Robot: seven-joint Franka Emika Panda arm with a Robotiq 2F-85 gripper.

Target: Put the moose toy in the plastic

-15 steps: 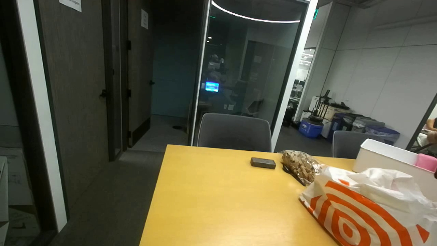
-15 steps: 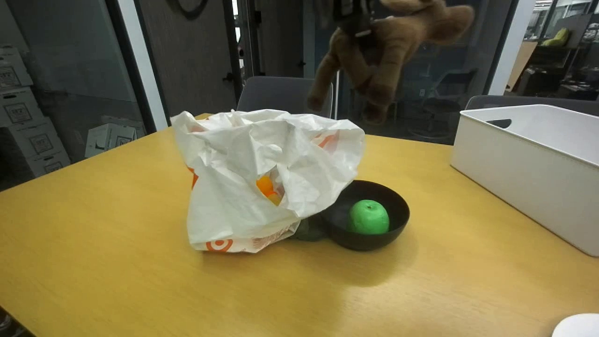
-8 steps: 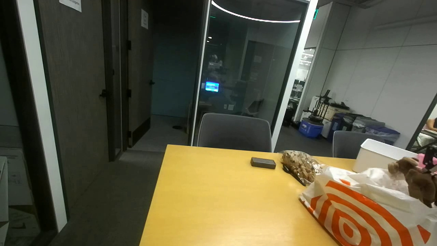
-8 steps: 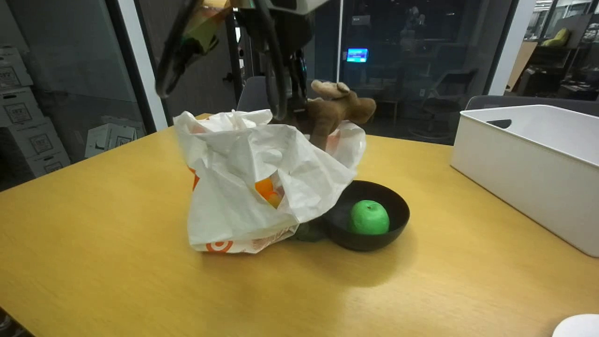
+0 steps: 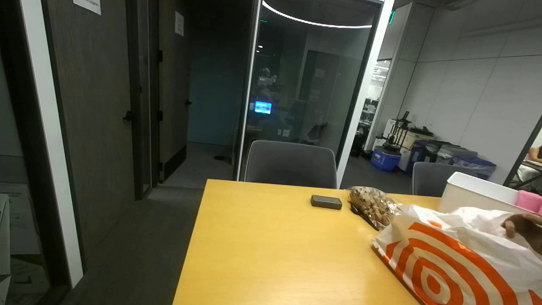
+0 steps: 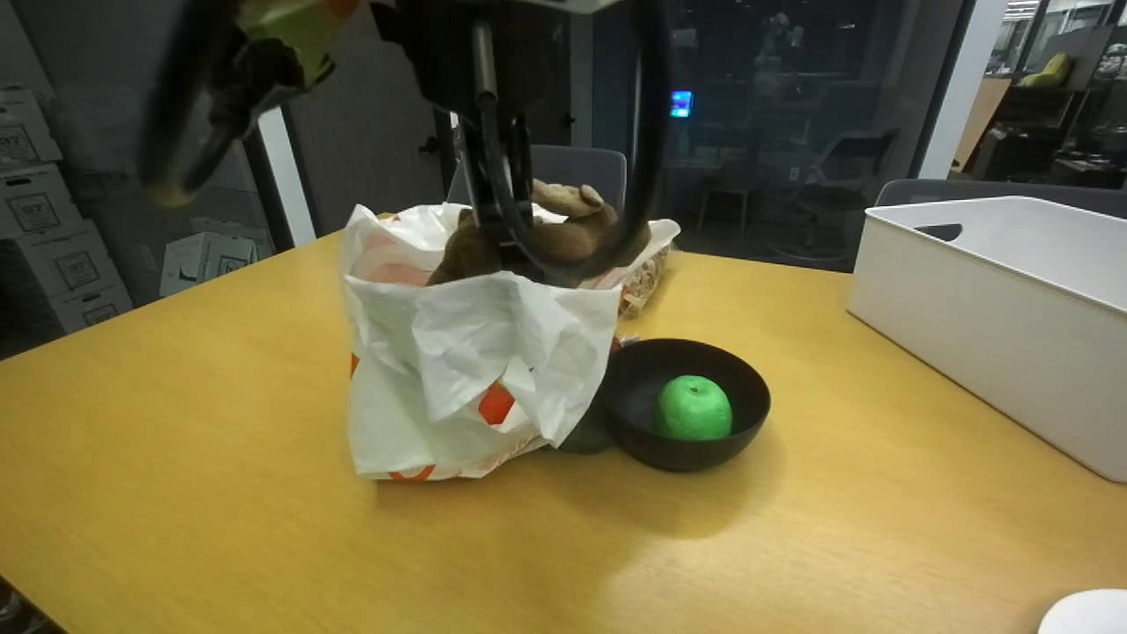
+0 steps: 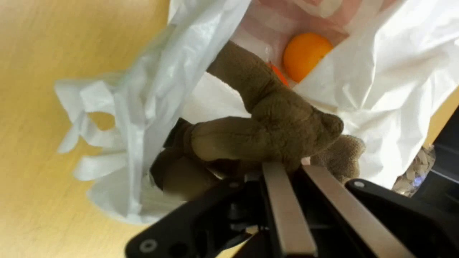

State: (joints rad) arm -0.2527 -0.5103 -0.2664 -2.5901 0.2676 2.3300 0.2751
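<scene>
The moose toy (image 6: 572, 242) is brown plush with tan antlers. It also shows in the wrist view (image 7: 283, 122) and partly at the right edge of an exterior view (image 5: 527, 226). My gripper (image 7: 296, 170) is shut on it, with a fold of plush between the fingers. The plastic is a white bag with orange rings (image 5: 461, 254), standing on the table with its mouth up (image 6: 475, 361). My gripper and the toy are at the bag's mouth, the toy's lower part hidden behind the near bag wall. In the wrist view, bag walls (image 7: 401, 61) lie on both sides of the toy.
An orange ball (image 7: 306, 55) lies inside the bag. A black bowl (image 6: 678, 454) with a green fruit (image 6: 695, 408) stands beside the bag. A white bin (image 6: 986, 343) stands farther right. A clear packet (image 5: 372, 205) and a dark block (image 5: 326, 202) lie on the table.
My gripper has come down with the toy and moved left in an exterior view, from above the bag into its mouth. The bag's rim has shifted and its mouth gapes wider.
</scene>
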